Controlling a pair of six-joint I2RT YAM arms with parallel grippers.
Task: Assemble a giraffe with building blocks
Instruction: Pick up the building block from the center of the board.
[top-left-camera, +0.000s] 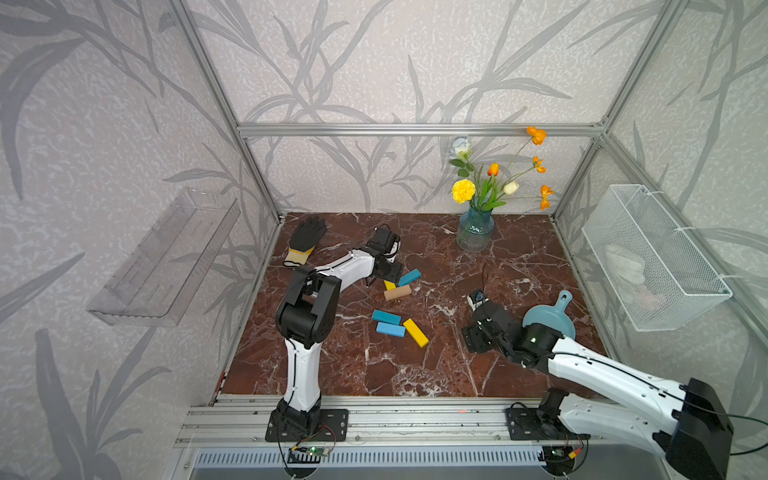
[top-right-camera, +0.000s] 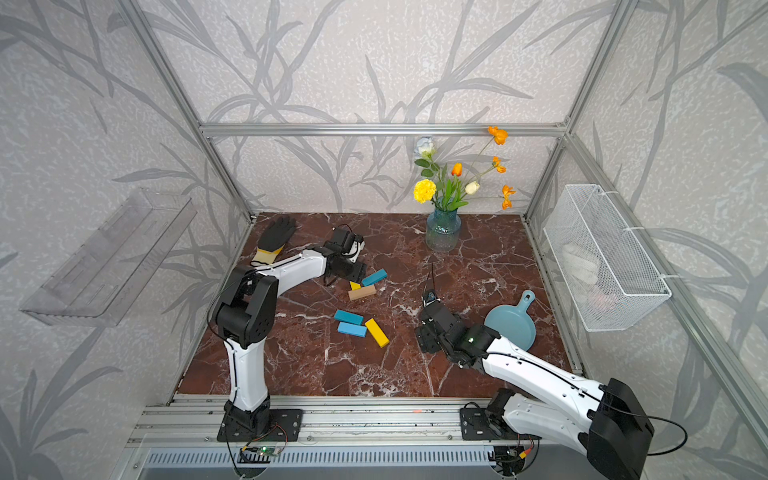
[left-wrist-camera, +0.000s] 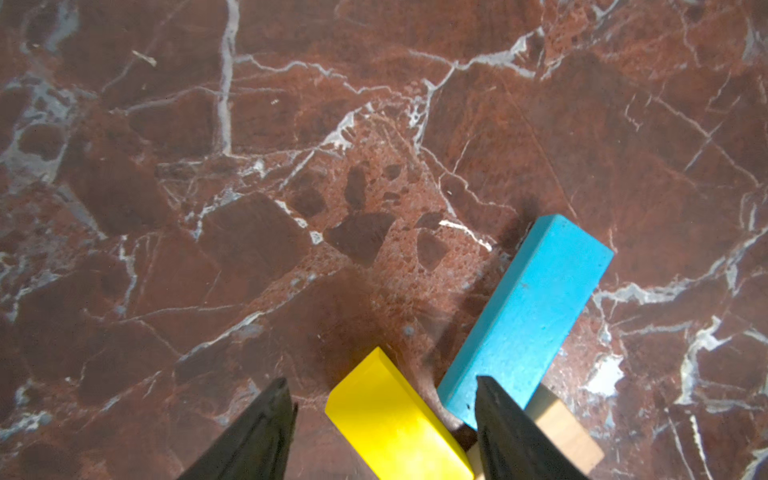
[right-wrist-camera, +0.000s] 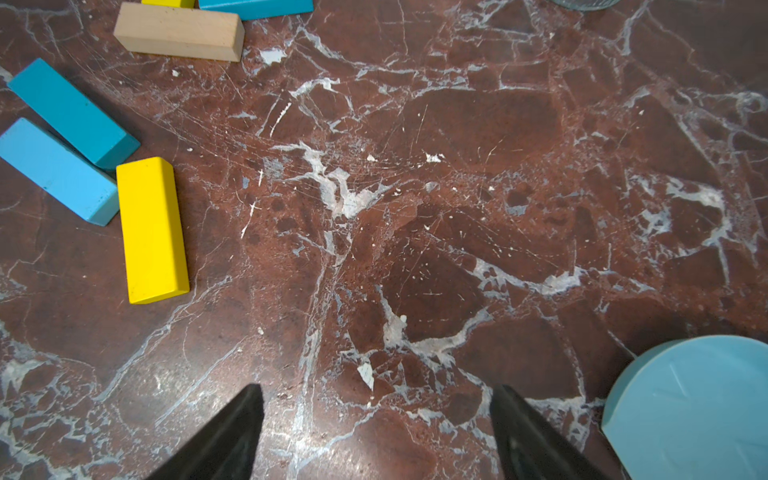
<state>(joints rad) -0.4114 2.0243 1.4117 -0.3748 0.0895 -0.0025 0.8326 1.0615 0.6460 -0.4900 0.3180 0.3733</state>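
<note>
**Left gripper straddles a yellow bar**

We see no giraffe yet: the six building blocks lie loose around the middle of the red-brown marble table (top-left-camera: 415, 374). Toward the far edge, a yellow wooden bar (left-wrist-camera: 395, 415), a teal bar (left-wrist-camera: 528, 307) and a plain tan wooden bar (top-left-camera: 397, 292) crowd together. Nearer the front edge lie two blue bars (top-left-camera: 386, 317) side by side and a second yellow bar (top-left-camera: 415, 332).

The left gripper (left-wrist-camera: 382, 380) has its fingers apart around the first yellow bar, with one finger clear of it and the other hard by the teal bar. We judge it should centre on the yellow bar before closing, or it may nip the teal one too.

The right gripper (right-wrist-camera: 377, 387) hangs over bare marble with its fingers apart and empty, beside the light-blue plastic pan (right-wrist-camera: 685, 407).

We can read no writing anywhere.
</note>
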